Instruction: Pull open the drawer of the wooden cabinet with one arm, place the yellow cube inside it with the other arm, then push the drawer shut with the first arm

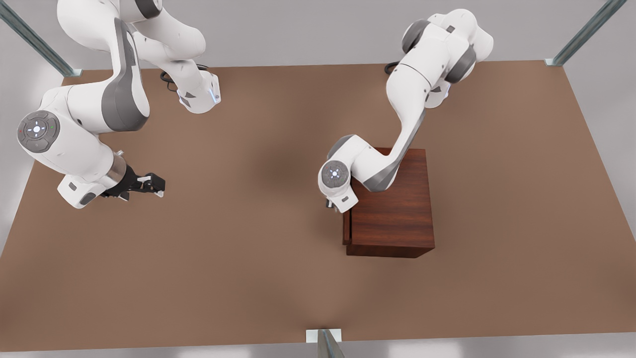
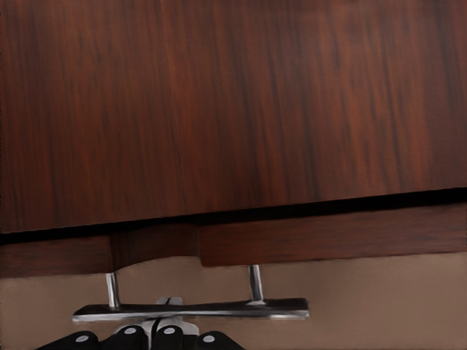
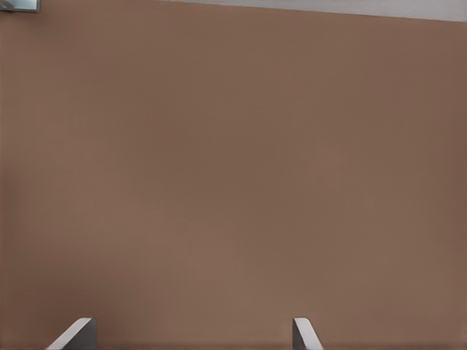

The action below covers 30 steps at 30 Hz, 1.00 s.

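The wooden cabinet (image 1: 397, 199) stands right of the middle of the table (image 1: 238, 258) in the front view. Its drawer (image 1: 346, 226) faces the front view's left and stands out only a sliver. Up close, a dark gap separates the cabinet (image 2: 219, 109) from the drawer front (image 2: 306, 240). My left gripper (image 1: 332, 204) hangs at that front, and the left gripper (image 2: 169, 310) is shut on the silver bar handle (image 2: 241, 309). My right gripper (image 1: 156, 186) waits far off at the front view's left, and the right gripper (image 3: 191, 337) is open above bare table. The yellow cube is out of view.
The brown table (image 3: 233, 175) stretches wide between the two arms and in front of the cabinet. Metal frame posts (image 1: 328, 343) stand at the near edge and at the far corners. Both arm bases sit along the far edge.
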Each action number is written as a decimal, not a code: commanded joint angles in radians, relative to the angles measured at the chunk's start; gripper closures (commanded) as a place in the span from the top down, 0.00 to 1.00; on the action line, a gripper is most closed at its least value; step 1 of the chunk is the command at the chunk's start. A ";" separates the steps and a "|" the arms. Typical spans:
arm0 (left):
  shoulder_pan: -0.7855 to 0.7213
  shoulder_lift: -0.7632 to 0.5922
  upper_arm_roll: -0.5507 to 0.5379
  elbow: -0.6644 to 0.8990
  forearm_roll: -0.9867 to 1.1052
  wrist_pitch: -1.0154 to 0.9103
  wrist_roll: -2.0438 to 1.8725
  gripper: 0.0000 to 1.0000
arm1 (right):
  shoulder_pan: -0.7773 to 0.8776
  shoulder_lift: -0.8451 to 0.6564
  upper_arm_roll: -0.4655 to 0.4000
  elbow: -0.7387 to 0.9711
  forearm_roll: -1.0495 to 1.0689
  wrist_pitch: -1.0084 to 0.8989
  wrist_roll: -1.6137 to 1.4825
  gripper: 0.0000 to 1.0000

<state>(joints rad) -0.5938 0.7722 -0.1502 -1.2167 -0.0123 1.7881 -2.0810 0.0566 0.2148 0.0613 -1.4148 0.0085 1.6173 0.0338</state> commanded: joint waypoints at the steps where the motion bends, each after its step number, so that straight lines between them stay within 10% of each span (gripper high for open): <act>1: 0.005 -0.010 0.000 -0.014 0.000 -0.013 0.096 0.21 | 0.000 -0.002 0.000 0.000 0.001 0.000 -0.003 1.00; 18: 0.077 -0.136 -0.020 0.037 -0.057 -0.191 0.159 0.21 | 0.000 0.000 0.002 0.000 0.001 0.000 -0.002 1.00; 24: 0.443 -0.238 -0.016 0.118 0.014 -0.253 1.841 1.00 | 0.000 0.000 0.000 0.000 0.001 0.000 -0.003 1.00; 30: 0.519 -0.527 -0.002 -0.032 0.133 -0.328 2.050 1.00 | 0.000 -0.002 0.000 0.000 0.001 0.000 -0.005 1.00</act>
<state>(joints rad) -0.0744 0.2691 -0.1520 -1.2326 0.0676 1.5326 -1.2103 0.0567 0.2144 0.0613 -1.4148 0.0085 1.6172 0.0319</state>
